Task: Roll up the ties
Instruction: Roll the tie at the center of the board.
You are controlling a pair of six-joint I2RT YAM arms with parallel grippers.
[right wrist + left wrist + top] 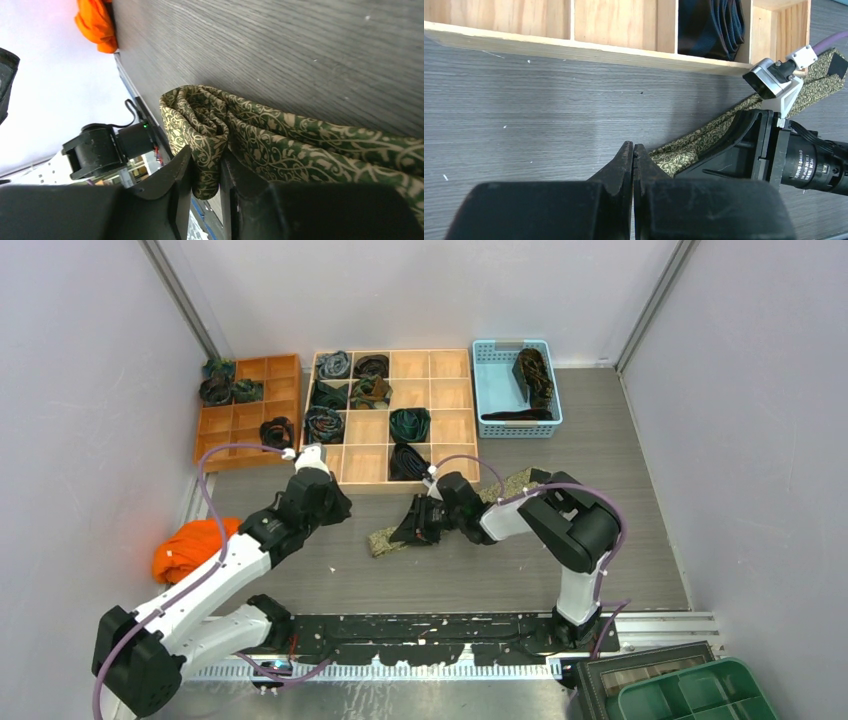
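The top external camera looks steeply down from the near edge over the whole grey wood-grain table. Both wrist cameras skim low and close over it, sharing the olive-gold vine-patterned fabric tie with the overhead view.

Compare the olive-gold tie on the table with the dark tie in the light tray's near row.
Colour: the olive-gold tie bears a pale vine pattern; the dark tie looks near black. Place: the olive-gold tie lies on the table; the dark tie sits in a tray compartment. State: the olive-gold tie is a stretched strip, one end bunched in the right gripper's jaws; the dark tie is bundled, untouched. Both are fabric ties.
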